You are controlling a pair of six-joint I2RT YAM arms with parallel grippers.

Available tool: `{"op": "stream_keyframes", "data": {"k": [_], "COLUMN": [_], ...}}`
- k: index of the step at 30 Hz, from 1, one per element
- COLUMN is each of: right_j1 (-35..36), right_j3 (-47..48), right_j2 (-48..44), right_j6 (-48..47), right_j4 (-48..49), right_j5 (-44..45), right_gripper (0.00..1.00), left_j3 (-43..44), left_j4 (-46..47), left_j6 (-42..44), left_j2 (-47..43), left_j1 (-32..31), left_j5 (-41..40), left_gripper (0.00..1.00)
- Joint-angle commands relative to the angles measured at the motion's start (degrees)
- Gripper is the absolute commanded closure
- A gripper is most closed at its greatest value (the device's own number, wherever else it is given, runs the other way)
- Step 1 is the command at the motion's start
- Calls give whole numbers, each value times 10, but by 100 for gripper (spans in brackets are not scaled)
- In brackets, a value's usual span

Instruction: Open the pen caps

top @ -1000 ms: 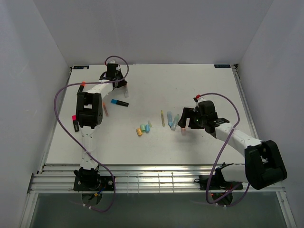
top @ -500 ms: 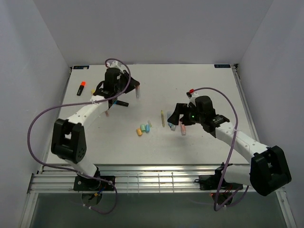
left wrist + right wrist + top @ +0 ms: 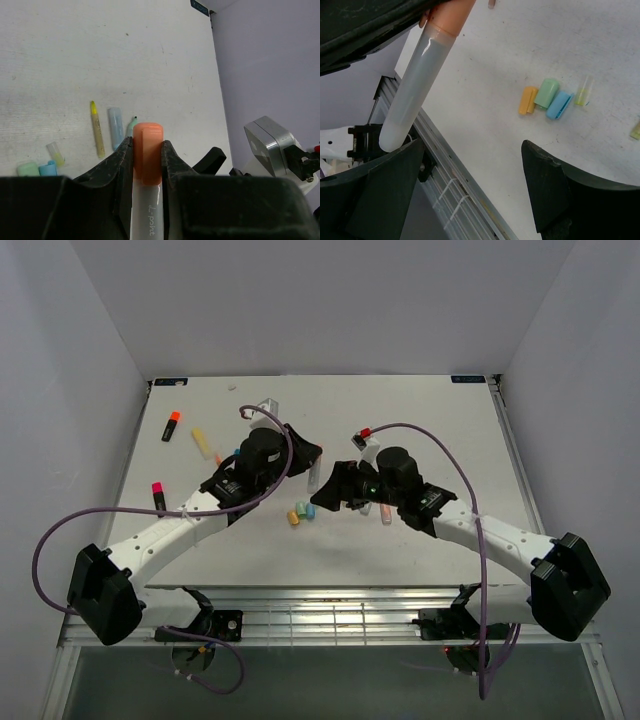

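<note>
My left gripper (image 3: 147, 142) is shut on a white-bodied pen with an orange cap (image 3: 148, 160), held above the table's middle (image 3: 312, 474). My right gripper (image 3: 472, 150) is open and empty, right next to it in the top view (image 3: 332, 494). In the right wrist view the pen's body (image 3: 417, 85) slants down to end just above one finger (image 3: 385, 192). Loose caps lie below: orange (image 3: 527, 100), green (image 3: 547, 92), blue (image 3: 559, 105) and a clear yellowish one (image 3: 584, 90). A thin yellow pen (image 3: 96, 129) and a blue pen (image 3: 115, 127) lie on the table.
An orange-ended black marker (image 3: 171, 426) and a yellow pen (image 3: 205, 443) lie at the back left. A pink-ended black marker (image 3: 157, 495) lies at the left. A pink pen (image 3: 386, 513) lies under the right arm. The slatted front edge (image 3: 450, 185) runs below the right gripper.
My left gripper has carried the pen from the back left to the table's middle. My right gripper has moved left to meet it.
</note>
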Motion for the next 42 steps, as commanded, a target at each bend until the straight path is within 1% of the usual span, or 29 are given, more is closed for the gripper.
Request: {"op": "stream_keyframes", "data": {"k": [1,2,6,9,14,15,19,21,23,27,28,30,31,32,33,36,37,38,41,42], "right_j1": [12,13,36,41,43,42,42,42,42,42,41,42,41,40,40,40,40,40,40,40], "right_j3": [-1,-5,3,-1,8,6,13,14,20,23,23,26,26,27,27,22,22,22,24,25], "right_j2": [-26,-29,-44,-58,-49,-49,-35,-27,-13,8,13,16,17,18,18,15,13,13,14,16], "right_j6": [35,36,36,44,58,64,61,61,65,74,74,73,73,73,73,72,71,69,65,64], "right_j4": [76,80,67,75,82,96,95,102,111,133,133,133,134,133,133,131,127,121,110,109], "right_j5": [31,27,30,32,15,14,37,43,44,39,45,49,51,52,50,48,49,50,50,49], "right_gripper": [16,18,21,21,21,21,21,24,31,37,44,53,70,84,92,92,92,92,92,92], "left_j3": [-3,-2,6,3,-1,-2,-4,-8,-12,-16,-18,-23,-29,-31,-34,-39,-38,-38,-44,-45], "left_j4": [-25,-27,-40,-39,-41,-40,-36,-37,-37,-36,-35,-29,-27,-25,-23,-20,-20,-21,-22,-20], "left_j6": [-17,-17,-3,1,4,3,-5,-11,-16,-18,-21,-24,-25,-26,-25,-15,-10,-5,-4,-5], "left_j2": [-31,-32,-29,-30,-25,-28,-29,-30,-36,-39,-40,-45,-45,-48,-50,-52,-50,-49,-48,-47], "left_j1": [-18,-20,-23,-22,-24,-24,-27,-29,-33,-38,-38,-39,-39,-40,-39,-39,-40,-40,-40,-40], "left_j5": [-34,-38,-62,-75,-84,-85,-76,-76,-80,-82,-80,-75,-71,-70,-69,-67,-65,-64,-63,-61], "left_gripper": [100,100,100,100,100,100,100,100,100,100,100,100,100,100,100,99,93,79,66,58]}}
